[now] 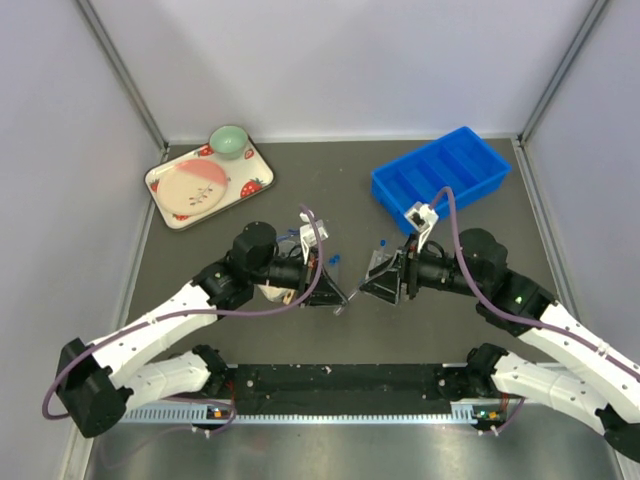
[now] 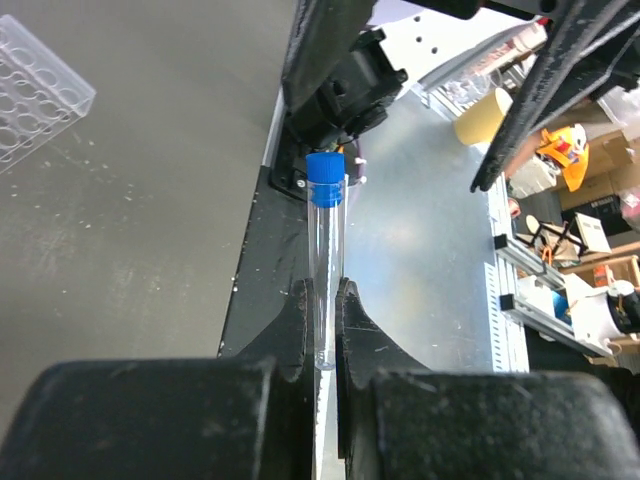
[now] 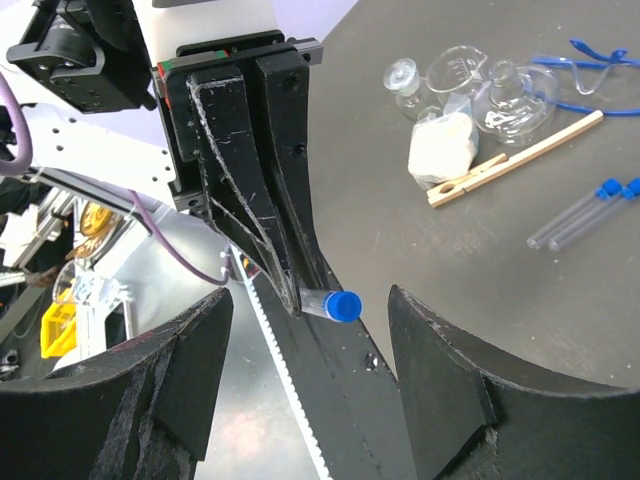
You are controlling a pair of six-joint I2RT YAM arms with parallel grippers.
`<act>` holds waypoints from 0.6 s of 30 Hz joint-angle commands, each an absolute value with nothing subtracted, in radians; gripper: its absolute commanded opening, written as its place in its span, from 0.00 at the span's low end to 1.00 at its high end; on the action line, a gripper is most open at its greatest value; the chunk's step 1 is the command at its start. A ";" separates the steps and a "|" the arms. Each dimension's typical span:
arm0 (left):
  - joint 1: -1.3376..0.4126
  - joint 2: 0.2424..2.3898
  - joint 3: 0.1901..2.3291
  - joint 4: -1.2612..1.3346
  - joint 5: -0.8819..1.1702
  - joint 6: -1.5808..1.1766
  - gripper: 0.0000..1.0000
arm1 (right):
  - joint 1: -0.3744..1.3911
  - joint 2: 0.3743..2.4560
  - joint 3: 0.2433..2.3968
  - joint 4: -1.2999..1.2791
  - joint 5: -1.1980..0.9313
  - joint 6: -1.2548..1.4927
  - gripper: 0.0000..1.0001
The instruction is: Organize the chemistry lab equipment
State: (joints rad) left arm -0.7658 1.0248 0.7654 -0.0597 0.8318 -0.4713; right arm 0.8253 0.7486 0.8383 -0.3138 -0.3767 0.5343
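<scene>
Left pincer (image 2: 322,308) gripping test tube (image 2: 326,245) lengthwise, blue cap (image 2: 325,179) outward

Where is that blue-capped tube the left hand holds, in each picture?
Top external: tube, a sliver at the left hand's tip, centre.
Left wrist: centre, cap uppermost, gripped at its base.
Right wrist: lower centre, blue cap showing.
Shared landmark: black rail along the table's near edge.

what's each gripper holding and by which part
Left gripper clamps the tube by its bottom end, blue cap free. Right gripper is open, holding nothing.
</scene>
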 commanded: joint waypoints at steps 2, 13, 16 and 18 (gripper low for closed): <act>-0.764 0.983 0.742 0.075 0.914 -0.512 0.00 | 0.854 0.753 0.850 -0.235 -0.399 0.561 0.64; -0.765 0.954 0.738 0.149 0.948 -0.534 0.00 | 0.919 0.790 0.864 -0.212 -0.379 0.561 0.59; -0.765 0.953 0.738 0.161 0.953 -0.543 0.00 | 0.923 0.790 0.867 -0.212 -0.380 0.564 0.50; -0.765 0.954 0.739 0.163 0.956 -0.542 0.00 | 0.925 0.790 0.870 -0.212 -0.382 0.563 0.43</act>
State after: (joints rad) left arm -0.7658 0.9764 0.7376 0.0864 0.9268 -0.5335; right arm 0.9096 0.7929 0.8383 -0.2684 -0.3851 0.5613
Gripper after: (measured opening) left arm 0.045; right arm 0.491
